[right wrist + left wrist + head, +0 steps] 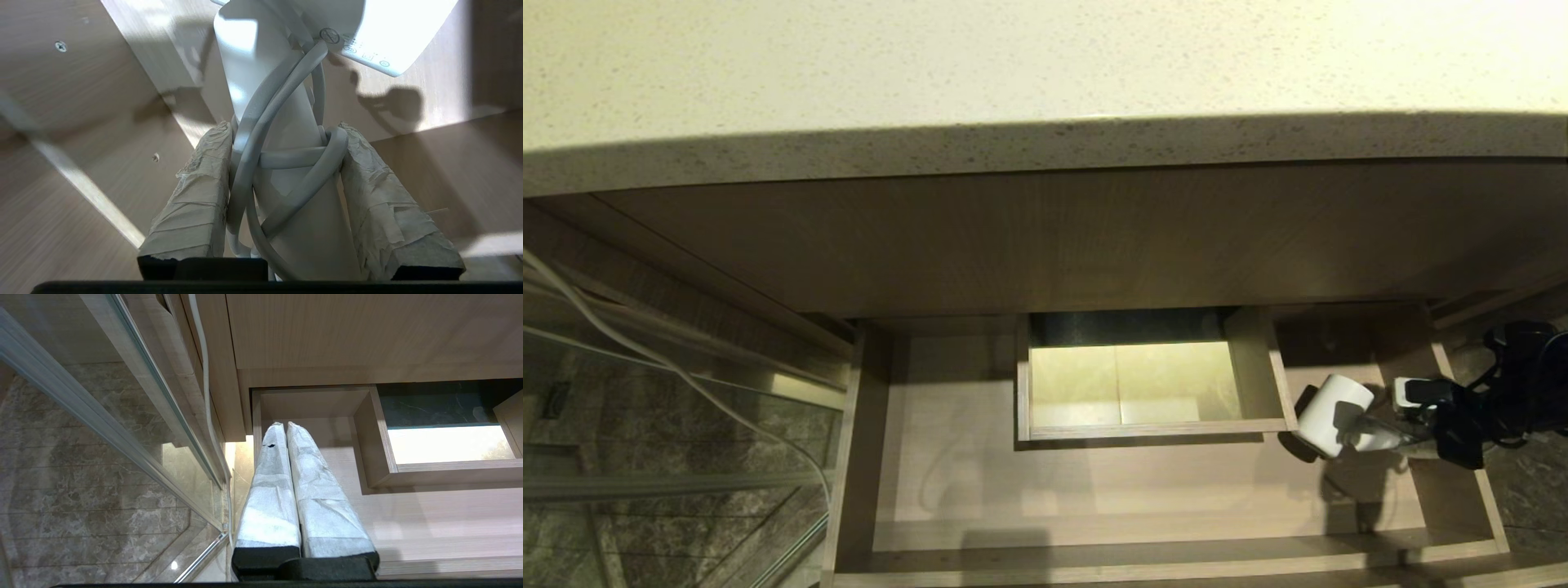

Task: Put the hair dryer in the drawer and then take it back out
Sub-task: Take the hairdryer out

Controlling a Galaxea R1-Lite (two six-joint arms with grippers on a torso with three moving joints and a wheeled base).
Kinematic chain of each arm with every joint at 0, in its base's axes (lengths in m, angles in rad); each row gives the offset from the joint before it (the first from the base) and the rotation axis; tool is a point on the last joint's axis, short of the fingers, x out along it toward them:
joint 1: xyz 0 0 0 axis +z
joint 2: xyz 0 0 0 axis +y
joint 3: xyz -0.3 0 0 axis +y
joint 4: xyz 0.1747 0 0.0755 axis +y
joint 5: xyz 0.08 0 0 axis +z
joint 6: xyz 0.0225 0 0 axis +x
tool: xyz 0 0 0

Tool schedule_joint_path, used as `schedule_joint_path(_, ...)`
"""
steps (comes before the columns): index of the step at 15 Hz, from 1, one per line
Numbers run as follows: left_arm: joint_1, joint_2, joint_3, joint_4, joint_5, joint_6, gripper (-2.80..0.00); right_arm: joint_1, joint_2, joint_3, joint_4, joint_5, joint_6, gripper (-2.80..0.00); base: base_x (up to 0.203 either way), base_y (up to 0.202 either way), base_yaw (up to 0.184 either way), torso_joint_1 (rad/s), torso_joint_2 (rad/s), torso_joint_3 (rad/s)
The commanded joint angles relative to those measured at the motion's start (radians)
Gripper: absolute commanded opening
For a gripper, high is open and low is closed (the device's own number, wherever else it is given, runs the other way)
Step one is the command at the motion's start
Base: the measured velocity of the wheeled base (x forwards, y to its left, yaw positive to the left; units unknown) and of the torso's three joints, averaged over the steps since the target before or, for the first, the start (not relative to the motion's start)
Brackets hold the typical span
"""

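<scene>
Hair dryer (pixel 1333 425) hanging over drawer (pixel 1094 563) right end, beside notch (pixel 1147 384). Right gripper (pixel 286 163) clamping cord-wrapped handle. Left gripper (pixel 285 428) pressed closed, idling at drawer left end. Likely taking-out step; next: lifting dryer up and out of drawer.

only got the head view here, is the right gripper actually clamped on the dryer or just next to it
Observer: Clamped. In the right wrist view the right gripper grips the hair dryer by its handle, over the wound cord.
Operator: and the left gripper
Observer: The left gripper is shut and empty, parked above the left end of the drawer.
Operator: anything under the dryer
Observer: Only bare drawer floor shows behind it in the right wrist view.
</scene>
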Motion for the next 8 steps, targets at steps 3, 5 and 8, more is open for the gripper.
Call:
schedule_joint_path(3, 0.0, 0.0, 0.04, -0.002, 0.0, 0.0, -2.8, -0.01, -0.095, 0.045, 0.0, 0.005, -0.01, -2.8, 0.0, 0.0, 0.0, 0.0, 0.0, 0.0)
schedule_joint_path(5, 0.0, 0.0, 0.04, -0.002, 0.0, 0.0, -2.8, -0.015, -0.127, 0.061, 0.002, 0.006, -0.009, -2.8, 0.0, 0.0, 0.0, 0.0, 0.0, 0.0)
schedule_joint_path(8, 0.0, 0.0, 0.04, -0.002, 0.0, 0.0, -2.8, -0.018, -0.199, 0.072, 0.0, 0.007, -0.007, -2.8, 0.0, 0.0, 0.0, 0.0, 0.0, 0.0)
